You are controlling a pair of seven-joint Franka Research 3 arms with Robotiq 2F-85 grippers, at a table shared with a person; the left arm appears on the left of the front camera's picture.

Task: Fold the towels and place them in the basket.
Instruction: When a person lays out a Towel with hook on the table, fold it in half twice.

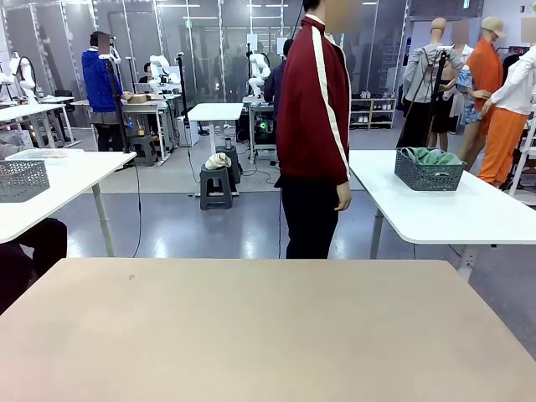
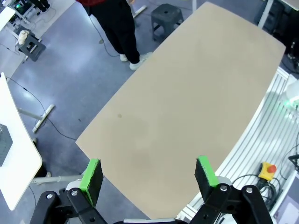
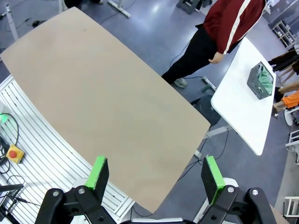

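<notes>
Hovering above the near edge of the beige tabletop point(image 1: 268, 335), the left claw point(image 2: 148, 173) and the right claw point(image 3: 155, 171) both stood spread wide, pinching nothing. The beige surface lay bare from near edge to far. Just beyond its far edge a person point(image 1: 314, 126) in a dark red jacket stood side-on. Farther right, on a white tabletop point(image 1: 469, 213), sat the dark grey mesh basket point(image 1: 429, 174) with greenish cloth point(image 1: 435, 157) bunched inside; whether that was a towel could not be told. A paler grey mesh basket point(image 1: 21, 180) sat far left. By my reading the work had hardly begun, with folding and placing all left to do.
</notes>
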